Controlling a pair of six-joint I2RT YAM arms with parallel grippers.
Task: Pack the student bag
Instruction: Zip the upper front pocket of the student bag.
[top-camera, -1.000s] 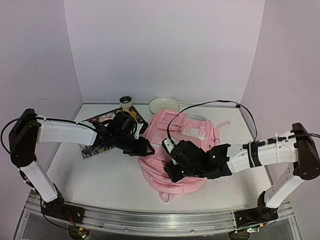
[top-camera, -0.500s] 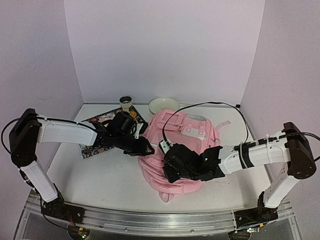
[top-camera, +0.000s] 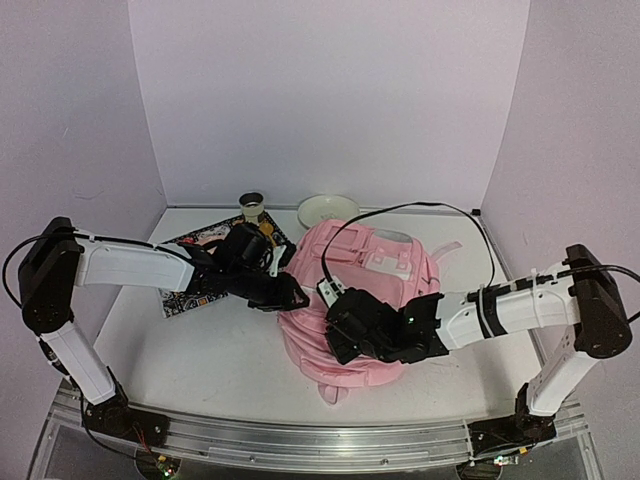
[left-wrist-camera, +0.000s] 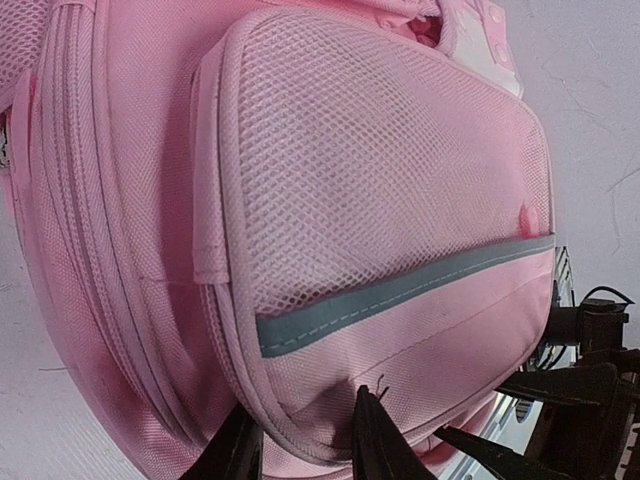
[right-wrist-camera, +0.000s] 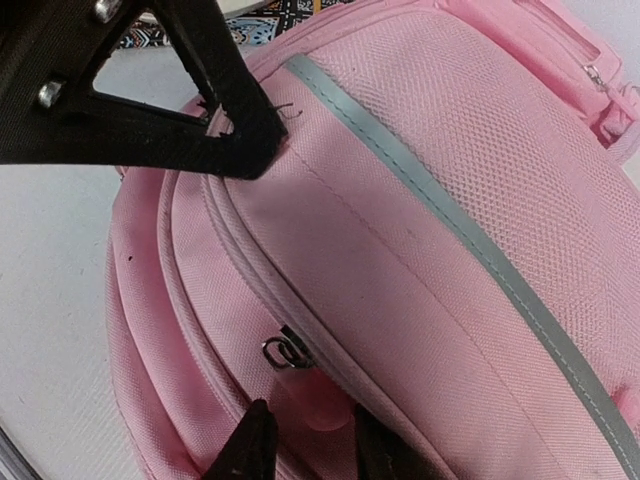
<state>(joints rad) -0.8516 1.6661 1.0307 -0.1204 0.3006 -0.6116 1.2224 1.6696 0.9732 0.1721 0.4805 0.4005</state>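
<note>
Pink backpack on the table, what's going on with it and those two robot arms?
Both arms are on the student bag, which lies on the table with the zips in view shut. The left gripper straddles the front pocket at its edge, apparently steadying it. The right gripper has its fingers either side of a pink zipper pull close by; whether it grips it is unclear.

Table (top-camera: 200, 350) — student bag (top-camera: 385, 262), bowl (top-camera: 328, 210), booklet (top-camera: 178, 298).
</note>
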